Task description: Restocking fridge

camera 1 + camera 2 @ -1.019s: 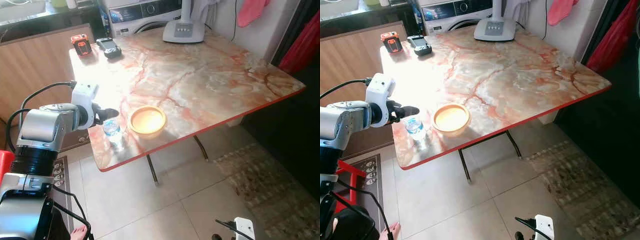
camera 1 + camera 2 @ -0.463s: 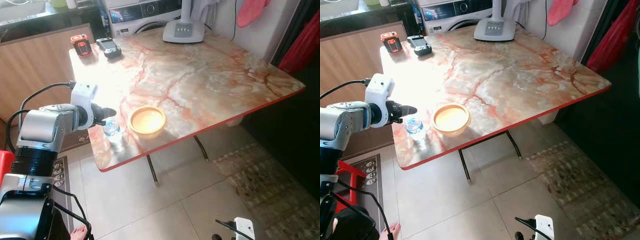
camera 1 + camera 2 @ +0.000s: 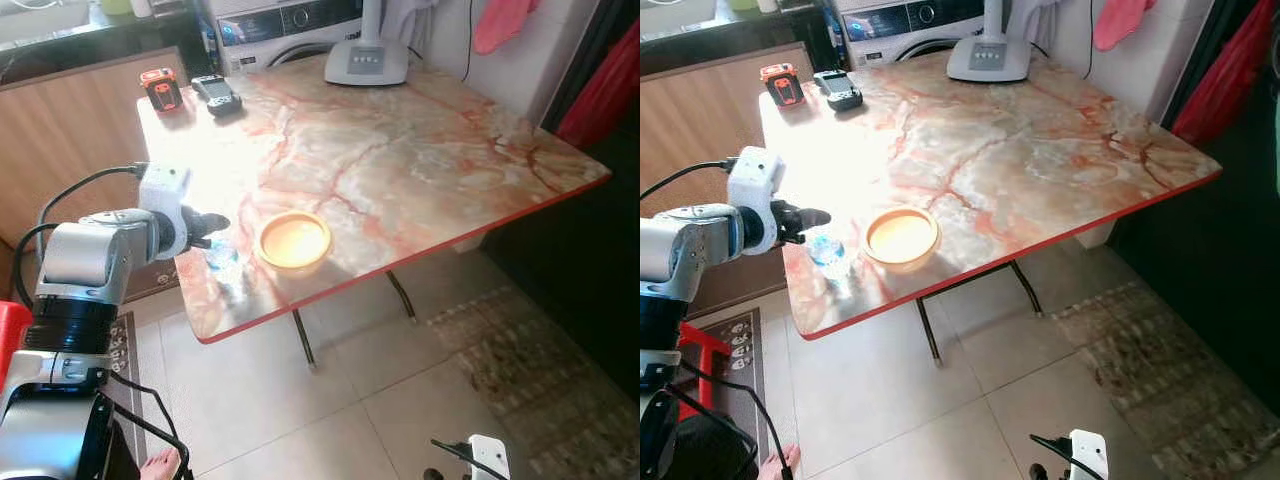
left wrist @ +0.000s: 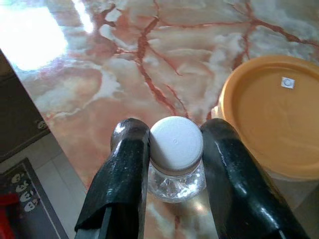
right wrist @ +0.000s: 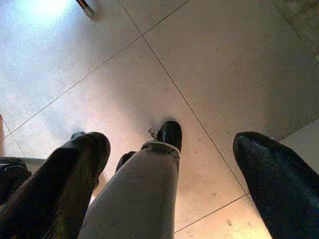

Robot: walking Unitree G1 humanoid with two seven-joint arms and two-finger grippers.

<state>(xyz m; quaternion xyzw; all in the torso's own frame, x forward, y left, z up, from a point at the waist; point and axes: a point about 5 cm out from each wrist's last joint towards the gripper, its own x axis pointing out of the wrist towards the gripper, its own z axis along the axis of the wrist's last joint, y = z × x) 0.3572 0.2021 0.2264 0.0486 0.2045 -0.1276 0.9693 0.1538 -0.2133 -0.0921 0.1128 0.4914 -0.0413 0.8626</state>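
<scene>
left gripper (image 4: 175, 149) at the near left corner of the table (image 3: 420, 150), fingers (image 4: 124, 164) set one on each side of the white cap of a small clear water bottle (image 4: 175, 144). bottle upright, long axis vertical, running straight down and away from the wrist; cap seen almost end-on between the fingertips. fingers touching or all but touching the cap rim on both sides; judged clamped on the cap or neck, though firm contact not fully confirmed from the head views, where the bottle (image 3: 222, 255) sits just beyond the black fingertips. orange bowl (image 4: 271, 124) just beside the bottle, on the far side of one finger, apart from it but close.

governing relation for the coming move: bottle directly between the fingers, axis vertical, so a straight lift along that axis, with no sideways sweep toward the bowl. likely risk: slip on the smooth cap if gripped too high.

right gripper (image 5: 169, 169) hanging idle over the tiled floor (image 5: 209, 64), fingers spread wide apart, holding nothing, well apart from the bottle. left arm clearly the nearer one.
</scene>
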